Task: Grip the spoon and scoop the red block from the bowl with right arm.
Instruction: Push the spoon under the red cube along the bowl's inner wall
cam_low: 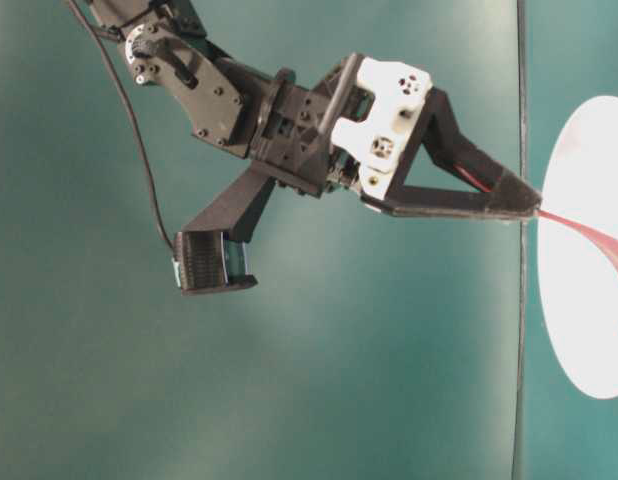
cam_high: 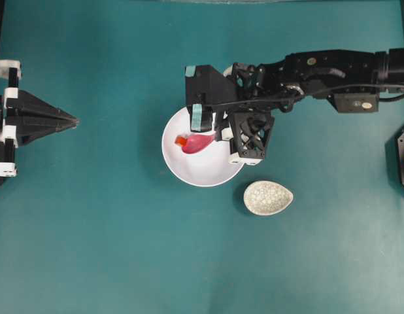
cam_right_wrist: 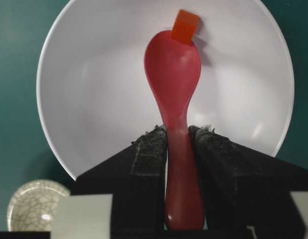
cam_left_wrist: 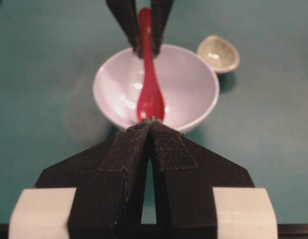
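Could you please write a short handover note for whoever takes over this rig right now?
Right gripper: shut on the spoon by its handle, scoop down inside the bowl.
Left gripper: shut, holding nothing, parked away from the bowl.
Red block: in the bowl at the tip of the scoop, not yet on it.
Spoon rest: holds nothing, beside the bowl.
Done: spoon gripped and brought to the block.
Left: slide the scoop under the block and lift it out.

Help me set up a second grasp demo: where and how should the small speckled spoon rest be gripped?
Grip the speckled spoon rest across its narrower pointed end, coming straight down from above. It lies flat, hollow side up, clear of the bowl, so its thin raised rim is likely the only hold.
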You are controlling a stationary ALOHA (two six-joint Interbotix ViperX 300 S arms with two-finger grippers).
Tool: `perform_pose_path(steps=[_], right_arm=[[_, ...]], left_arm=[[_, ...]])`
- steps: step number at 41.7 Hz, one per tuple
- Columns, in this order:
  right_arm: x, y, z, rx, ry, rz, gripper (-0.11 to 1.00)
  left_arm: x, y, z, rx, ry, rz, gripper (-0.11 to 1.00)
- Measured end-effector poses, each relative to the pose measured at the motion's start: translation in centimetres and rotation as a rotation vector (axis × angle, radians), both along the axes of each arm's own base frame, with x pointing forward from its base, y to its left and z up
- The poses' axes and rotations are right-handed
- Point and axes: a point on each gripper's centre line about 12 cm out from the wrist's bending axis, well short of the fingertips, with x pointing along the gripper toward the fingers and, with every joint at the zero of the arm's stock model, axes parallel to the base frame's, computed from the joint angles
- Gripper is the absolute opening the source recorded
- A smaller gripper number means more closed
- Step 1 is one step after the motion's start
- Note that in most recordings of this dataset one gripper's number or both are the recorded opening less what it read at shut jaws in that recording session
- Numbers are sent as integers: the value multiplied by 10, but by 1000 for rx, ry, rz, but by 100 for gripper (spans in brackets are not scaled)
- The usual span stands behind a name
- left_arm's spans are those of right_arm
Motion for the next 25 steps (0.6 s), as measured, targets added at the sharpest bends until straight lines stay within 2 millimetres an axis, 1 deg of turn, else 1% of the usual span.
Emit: perform_pose_path(steps=[25], right_arm=[[-1, 0, -1, -9, -30, -7, 24]], left_arm=[[0, 0, 1, 0, -3, 0, 0]])
